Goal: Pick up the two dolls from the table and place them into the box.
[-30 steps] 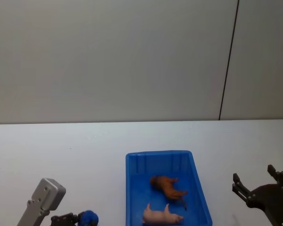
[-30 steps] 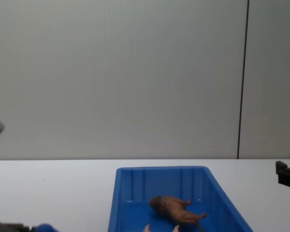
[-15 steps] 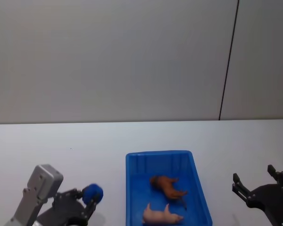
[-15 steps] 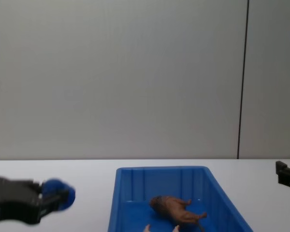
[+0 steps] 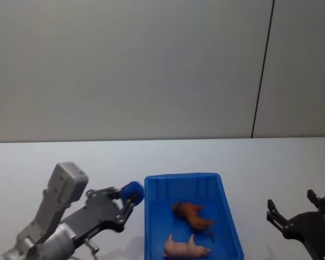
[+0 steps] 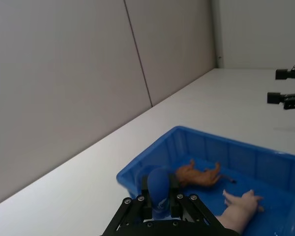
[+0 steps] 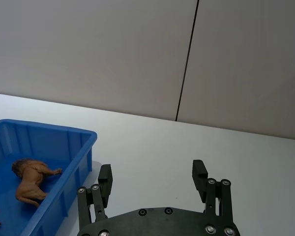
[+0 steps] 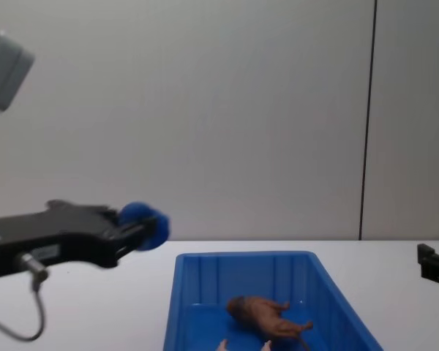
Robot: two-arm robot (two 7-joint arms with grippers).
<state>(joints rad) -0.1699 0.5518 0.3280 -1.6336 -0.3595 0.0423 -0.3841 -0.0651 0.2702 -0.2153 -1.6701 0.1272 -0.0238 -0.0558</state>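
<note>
since a second ago my left fingers (image 5: 131,193) have risen from the near left corner to just beside the blue box's (image 5: 150,216) left rim, clenched on a blue object. inside the box lie the brown lion (image 5: 193,213) and the pink animal (image 5: 185,248). my right fingers (image 5: 298,212) hover released above the worktop (image 5: 271,168).

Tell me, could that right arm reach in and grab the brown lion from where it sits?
Probably yes: the right gripper is open beside the box, and the lion lies uncovered inside with nothing above it.
</note>
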